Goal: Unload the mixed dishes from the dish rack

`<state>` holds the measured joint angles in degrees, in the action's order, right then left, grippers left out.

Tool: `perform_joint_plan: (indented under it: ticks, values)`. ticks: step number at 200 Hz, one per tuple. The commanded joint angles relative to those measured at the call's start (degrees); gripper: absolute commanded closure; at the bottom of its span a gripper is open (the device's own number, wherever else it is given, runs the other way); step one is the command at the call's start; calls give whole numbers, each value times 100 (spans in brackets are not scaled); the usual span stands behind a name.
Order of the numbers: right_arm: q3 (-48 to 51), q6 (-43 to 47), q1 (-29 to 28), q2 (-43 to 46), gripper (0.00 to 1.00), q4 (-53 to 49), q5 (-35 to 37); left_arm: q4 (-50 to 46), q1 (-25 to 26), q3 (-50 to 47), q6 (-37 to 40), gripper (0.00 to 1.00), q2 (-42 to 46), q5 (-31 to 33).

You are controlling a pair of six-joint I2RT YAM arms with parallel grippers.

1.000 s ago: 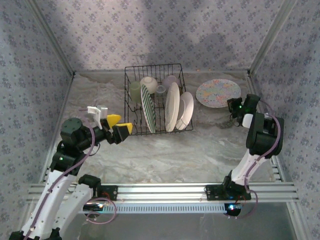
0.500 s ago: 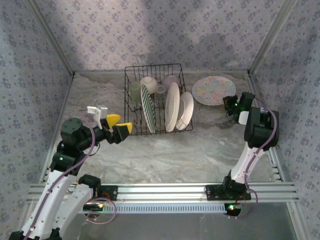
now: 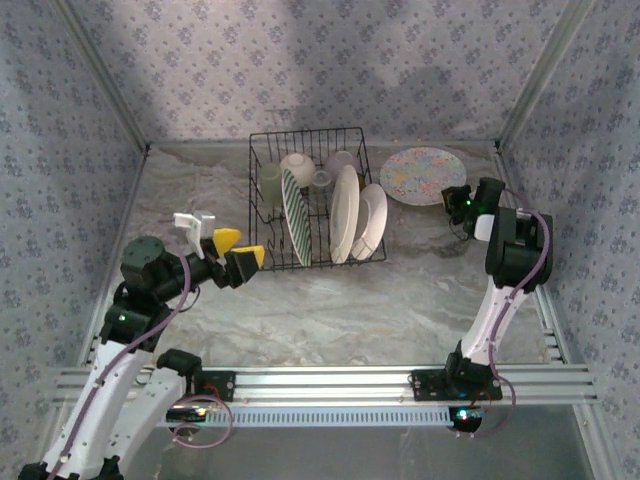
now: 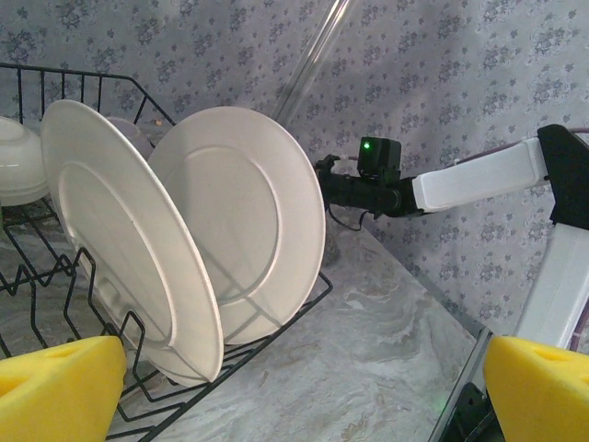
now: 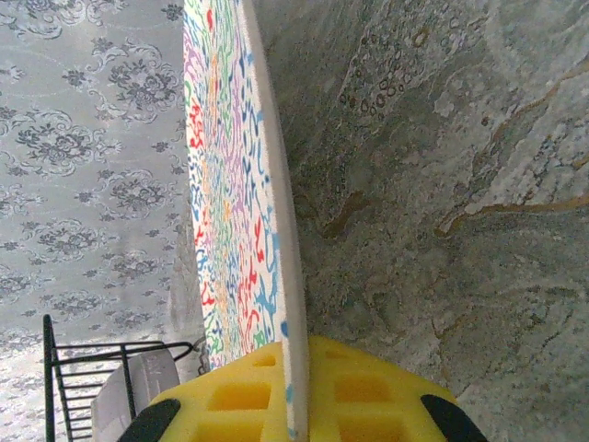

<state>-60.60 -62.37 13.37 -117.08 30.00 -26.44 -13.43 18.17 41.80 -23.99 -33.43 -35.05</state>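
Note:
The black wire dish rack [image 3: 305,131] stands at the back centre. It holds a green-striped plate [image 3: 295,215], two white plates [image 3: 345,213], bowls and cups. My right gripper [image 3: 455,200] is shut on the rim of a multicoloured patterned plate [image 3: 422,175], just right of the rack. In the right wrist view the plate's edge [image 5: 267,184] runs between the yellow pads [image 5: 368,405], low over the marble table. My left gripper [image 3: 235,250] is open near the rack's front left corner. Its wrist view faces the white plates [image 4: 239,221] in the rack [image 4: 236,360].
A cream bowl [image 3: 297,168], a lavender bowl [image 3: 340,160] and a yellowish cup [image 3: 270,180] fill the rack's back half. Papered walls close in on three sides. An aluminium rail [image 3: 330,380] runs along the near edge. Bare marble lies in front of the rack.
The right gripper has carried the patterned plate to the left and farther back, nearer the rack. The left arm has stayed still.

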Motion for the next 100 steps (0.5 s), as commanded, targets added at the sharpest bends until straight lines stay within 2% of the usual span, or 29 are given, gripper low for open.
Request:
perform_joint_plan:
  ticks: [1, 48, 74, 100]
  values:
    - [-87, -51, -16, -228, 86, -53, -30, 70, 46, -58, 79, 1, 85, 16]
    - [-84, -41, -37, -220, 64, -421, 131, 42, 46, -58, 70, 1, 126, 50]
    - [-117, 1, -35, -187, 54, -636, 121, 25, 46, -73, 19, 1, 159, 51]
    - [-128, 154, -52, 49, 40, -1144, 251, 26, 47, -85, 0, 1, 214, 71]
